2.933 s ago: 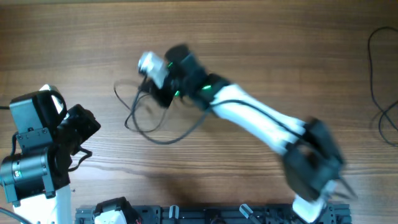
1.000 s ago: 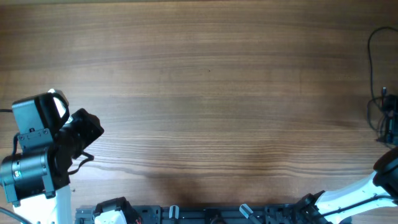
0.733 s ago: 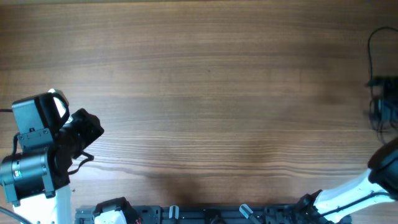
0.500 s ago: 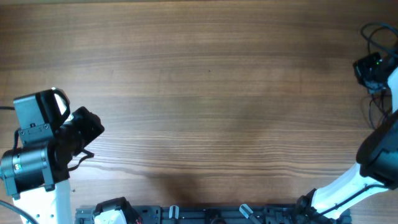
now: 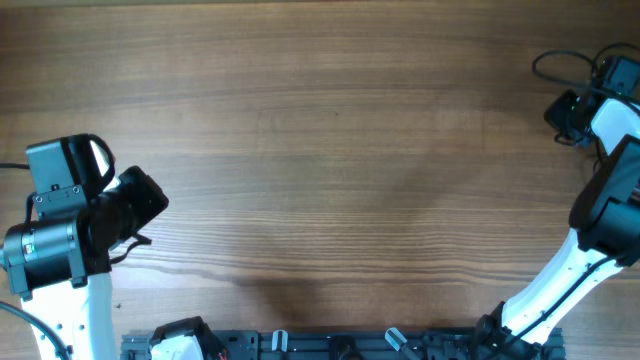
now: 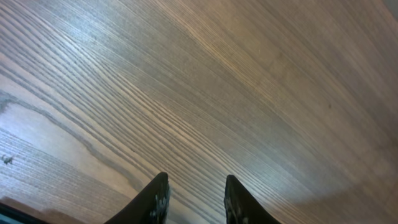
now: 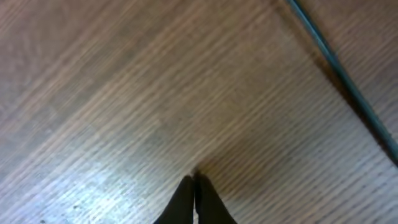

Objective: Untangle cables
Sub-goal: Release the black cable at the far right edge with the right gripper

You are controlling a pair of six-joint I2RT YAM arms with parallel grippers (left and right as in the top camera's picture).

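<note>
2 sets of fingers, no wire in either. Nearest, at the near-left corner: left fingers (image 5: 148,203) partly parted, holding nothing, hanging over bare surface (image 5: 330,150). Further out, by the far right edge: right fingers (image 7: 194,196) pinched fully together, nothing between the tips. Beyond those, cable (image 7: 339,70) lying loose, near but not touched. Likely risk from here: sweeping across with closed tips, shoving the strand toward the edge, or dragging instead of gripping and tightening any knot.
</note>
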